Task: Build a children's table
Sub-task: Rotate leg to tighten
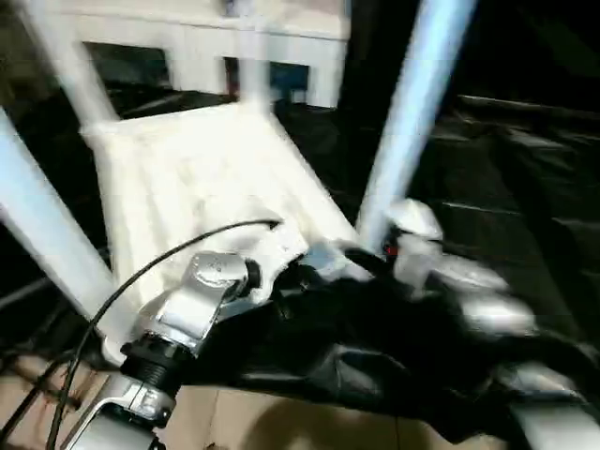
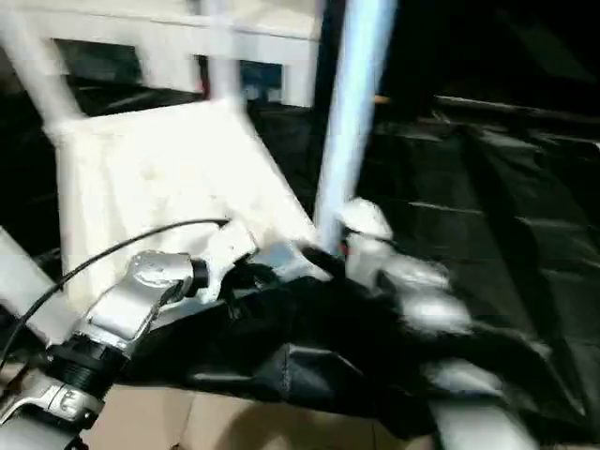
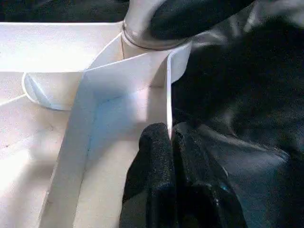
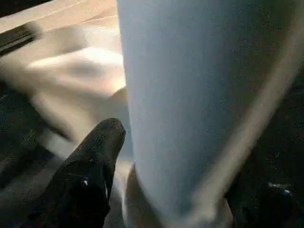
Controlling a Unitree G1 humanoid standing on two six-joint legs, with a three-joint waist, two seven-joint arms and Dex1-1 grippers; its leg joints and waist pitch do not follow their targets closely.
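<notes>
The children's table (image 1: 187, 178) lies upside down on black sheeting (image 1: 525, 187), ribbed underside up. Four legs (image 1: 417, 103) stand in its corner sockets. A white cabinet (image 1: 197, 37) stands behind it. The left pincer (image 3: 170, 156) is closed on the thin rim wall at the near corner. The right pincer (image 4: 180, 190) straddles the near right leg's base, fingers apart; contact cannot be told.

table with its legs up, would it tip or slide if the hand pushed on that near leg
Probably slides rather than tips: the table lies flat on its broad top. The tall leg gives leverage, so a high push might rock it. The thin rim suggests light plastic, easily shifted.
</notes>
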